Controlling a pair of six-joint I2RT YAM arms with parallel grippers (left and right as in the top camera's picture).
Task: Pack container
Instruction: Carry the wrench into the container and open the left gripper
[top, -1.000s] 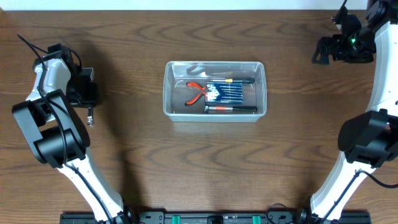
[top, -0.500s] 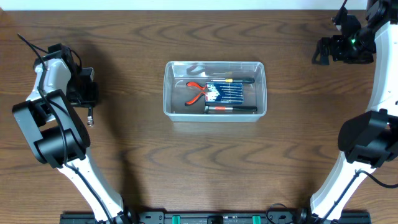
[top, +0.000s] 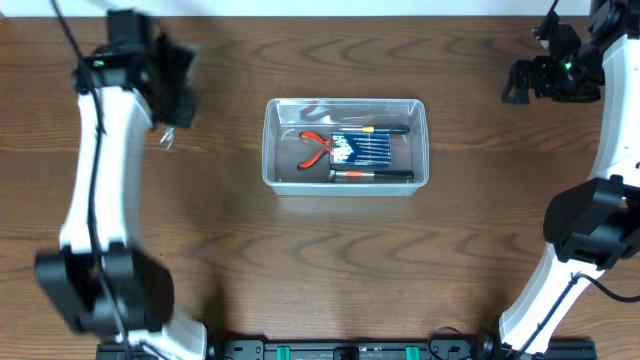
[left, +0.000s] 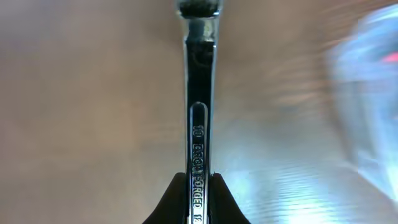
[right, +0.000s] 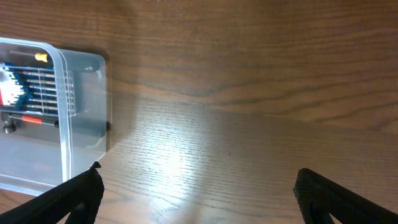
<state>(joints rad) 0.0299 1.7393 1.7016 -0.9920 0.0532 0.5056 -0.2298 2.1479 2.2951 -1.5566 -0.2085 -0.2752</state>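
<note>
Overhead: the clear plastic rectangular container (top: 285, 165) sits in the middle of the dark wooden desk (top: 320, 260). It holds one pair of red-handled pliers (top: 316, 147), one blue pack of thin drivers (top: 360, 148) and two slim black tools, one by the far wall (top: 388, 129) and one by the near wall (top: 372, 174). The left end effector (top: 168, 120) is well apart from it, to the left. The right end effector (top: 515, 82) hangs at the far right corner.

Left wrist: the left end effector (left: 199, 183) is pinched tight on the flat shank of one chrome steel wrench (left: 199, 93), most of which juts out past the grip. The background is smeared with motion. With so narrow a hold, I judge the wrench may pivot or slip on a quick swing. Its long free end could also strike the container's rim, shove the light bin, or land across the packed tools and stick out.

Right wrist: the right end effector (right: 199, 190) is spread wide and holds nothing, with one container corner (right: 84, 99) to its left.
</note>
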